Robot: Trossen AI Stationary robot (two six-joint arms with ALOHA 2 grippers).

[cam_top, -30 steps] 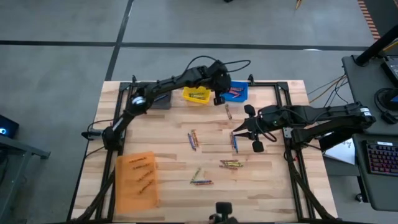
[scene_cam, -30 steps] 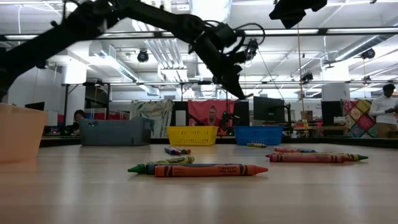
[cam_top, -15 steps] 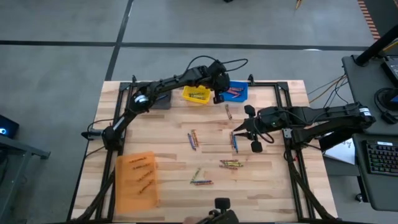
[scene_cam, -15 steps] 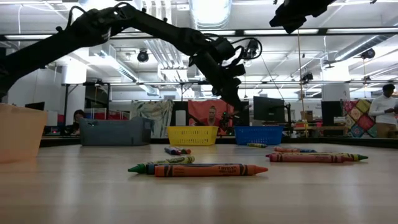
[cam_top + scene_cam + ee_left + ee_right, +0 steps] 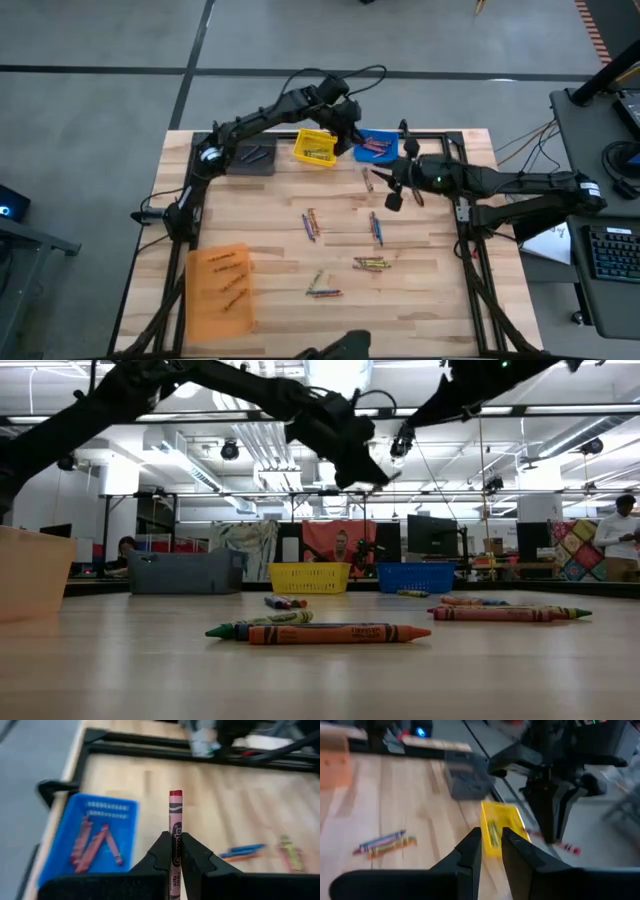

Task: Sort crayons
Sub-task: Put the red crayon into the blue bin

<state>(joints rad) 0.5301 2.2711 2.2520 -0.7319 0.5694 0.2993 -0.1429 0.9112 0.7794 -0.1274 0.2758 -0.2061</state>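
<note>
My left gripper is shut on a red crayon. It hangs in the air at the table's far side, just beside the blue bin, which holds red crayons. My right gripper hovers near the table's far edge. Its fingers are slightly apart with nothing between them, and it faces the yellow bin. Loose crayons lie flat on the wood in small groups. My left gripper pinches the red crayon's wrapped shaft between its two fingers. The crayon lies across the fingers, and its ends stick out to either side of them. It is lifted clear of the table and the bins, slanting up and forward.
A yellow bin and a grey bin stand beside the blue bin along the far edge. An orange bin sits at the near left. Black frame rails run along the table's edges. People show in the room behind.
My left gripper has risen and moved toward the far edge with the red crayon, its wrist turning as it went. My right gripper has swung toward the far edge and turned toward the bins. The crayons on the table have stayed where they were.
</note>
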